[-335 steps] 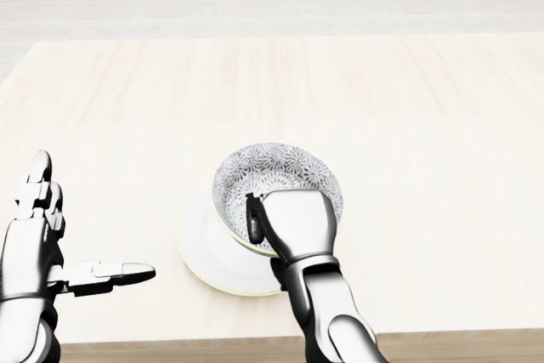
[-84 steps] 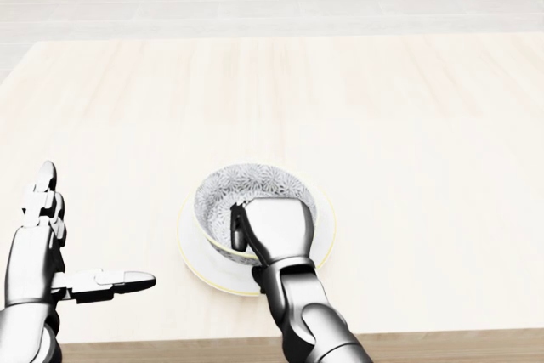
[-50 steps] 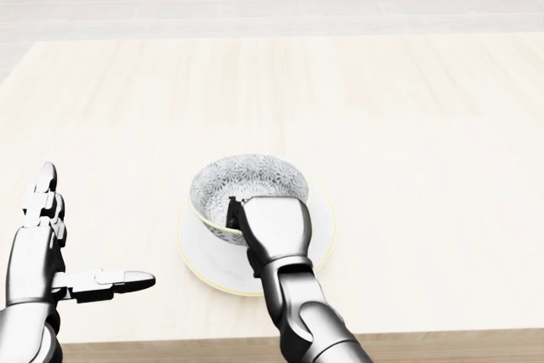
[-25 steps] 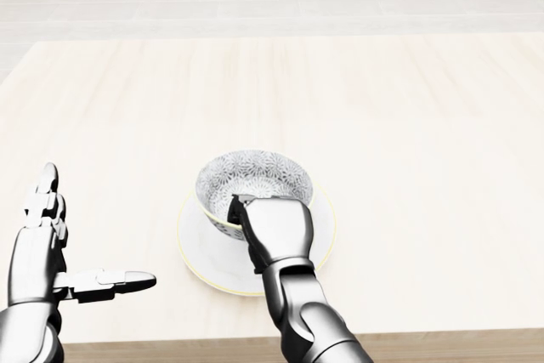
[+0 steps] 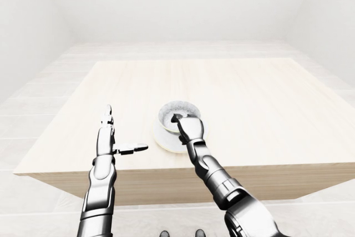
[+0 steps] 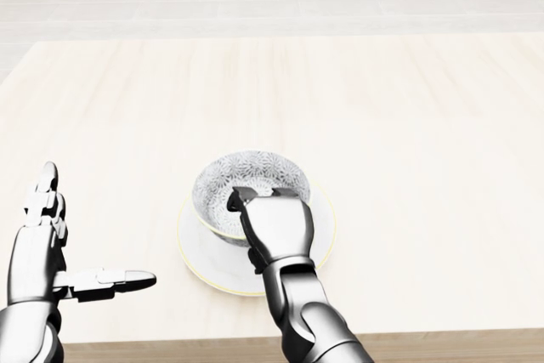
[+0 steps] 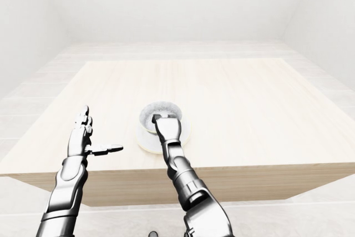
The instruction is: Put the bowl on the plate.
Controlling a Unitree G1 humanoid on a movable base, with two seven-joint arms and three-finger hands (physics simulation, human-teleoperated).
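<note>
A bowl [image 6: 255,181] with a grey floral pattern inside sits on the white plate [image 6: 202,254], slightly toward the plate's upper left in the head view. My right hand [image 6: 243,203] is opening and letting go of the bowl's lower rim, with dark fingertips showing over the bowl's inside. The palm covers the lower right part of the bowl and the plate. At the lower left my left hand [image 6: 89,231] is open, fingers pointing up and thumb out to the right, well apart from the plate.
Bowl and plate rest on a pale wooden table [image 6: 408,125], close to its lower edge [image 6: 442,339]. In the eye views a light floor [image 5: 33,104] and white walls surround the table.
My right hand has lowered the bowl from above the plate's right side onto it, then shifted it slightly left. In the last half second the bowl has settled slightly down and left on the plate as the right hand's fingers began to open. The left hand stays still.
</note>
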